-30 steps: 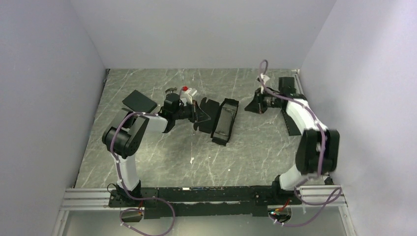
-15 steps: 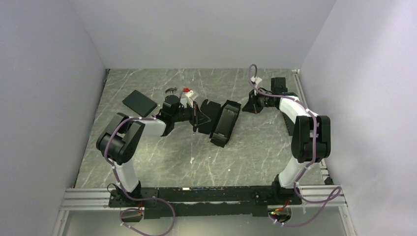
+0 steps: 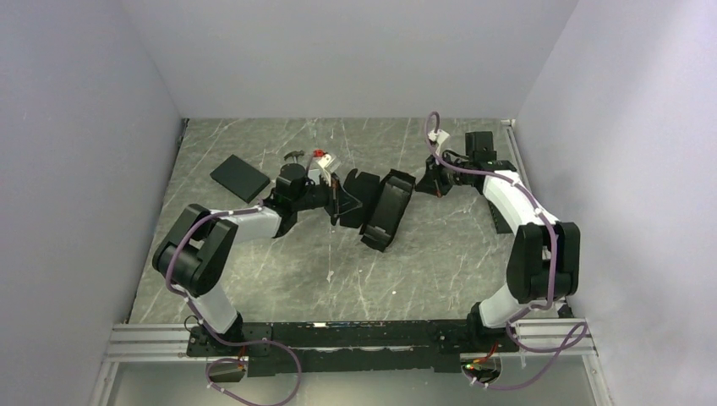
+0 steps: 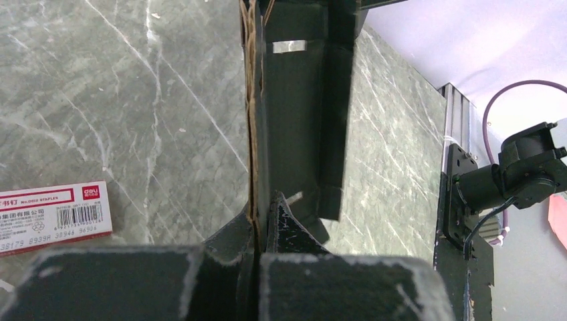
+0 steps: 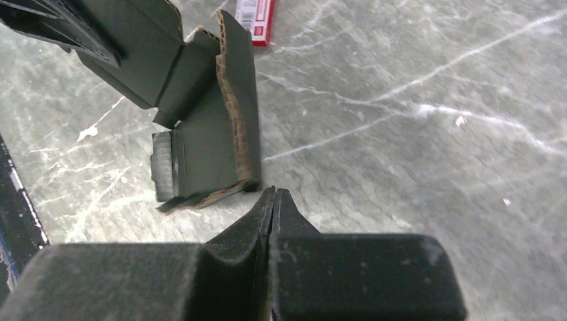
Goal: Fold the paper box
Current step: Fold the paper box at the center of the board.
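Observation:
The paper box [image 3: 382,208] is matte black cardboard, partly folded, held up above mid-table with one flap raised on its left side. My left gripper [image 3: 337,203] is shut on that flap. In the left wrist view the brown corrugated edge [image 4: 253,134] runs straight into my shut left gripper [image 4: 262,215], with a black panel [image 4: 294,114] beyond. My right gripper [image 3: 425,181] hangs just off the box's far right end. In the right wrist view the right gripper [image 5: 275,195] is shut with nothing in it, its tips next to the box's corner [image 5: 210,144] and apart from it.
A plain black slab [image 3: 239,178] lies at the back left. A white and red staples box [image 3: 325,161] [image 4: 50,217] and a small grey item [image 3: 295,155] sit behind the left gripper. A black strip [image 3: 499,215] lies under the right arm. Side walls stand close.
The right gripper has shut and moved left toward the box's end. The left arm's elbow has swung down and left, still gripping the flap. The box has barely shifted.

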`<state>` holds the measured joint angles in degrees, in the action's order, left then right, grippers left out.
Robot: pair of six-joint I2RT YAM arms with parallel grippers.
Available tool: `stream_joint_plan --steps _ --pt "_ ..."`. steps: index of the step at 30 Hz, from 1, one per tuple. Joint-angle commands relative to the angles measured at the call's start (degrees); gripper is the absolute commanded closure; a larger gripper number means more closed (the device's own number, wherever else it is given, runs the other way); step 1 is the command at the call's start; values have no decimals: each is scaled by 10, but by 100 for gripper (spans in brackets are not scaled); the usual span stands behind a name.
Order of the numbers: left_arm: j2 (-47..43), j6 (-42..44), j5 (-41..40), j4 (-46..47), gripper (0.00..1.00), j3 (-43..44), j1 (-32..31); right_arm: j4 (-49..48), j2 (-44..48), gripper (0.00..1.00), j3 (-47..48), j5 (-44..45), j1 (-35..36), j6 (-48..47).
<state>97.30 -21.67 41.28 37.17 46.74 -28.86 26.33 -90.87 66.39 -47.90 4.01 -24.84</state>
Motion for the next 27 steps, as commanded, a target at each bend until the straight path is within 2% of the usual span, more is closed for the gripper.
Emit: stream_joint_plan --steps 1,6,8,14,20,27 --pt "-24 13 -10 14 100 -14 -2 10 42 100 -19 67 -16 6" --pt "-23 14 -13 15 100 -19 -3 48 47 100 -27 -2 -37 -32" --pt "-19 12 -10 19 100 -18 -4 32 52 100 -40 -18 -34 -22" --pt "-15 10 -8 21 100 -14 -8 -5 19 100 -37 7 -25 24" --pt "-9 9 -7 21 100 -10 -14 -45 30 100 -42 26 13 52" --pt "-9 16 -10 -5 100 3 -19 -20 34 100 -36 92 67 7"
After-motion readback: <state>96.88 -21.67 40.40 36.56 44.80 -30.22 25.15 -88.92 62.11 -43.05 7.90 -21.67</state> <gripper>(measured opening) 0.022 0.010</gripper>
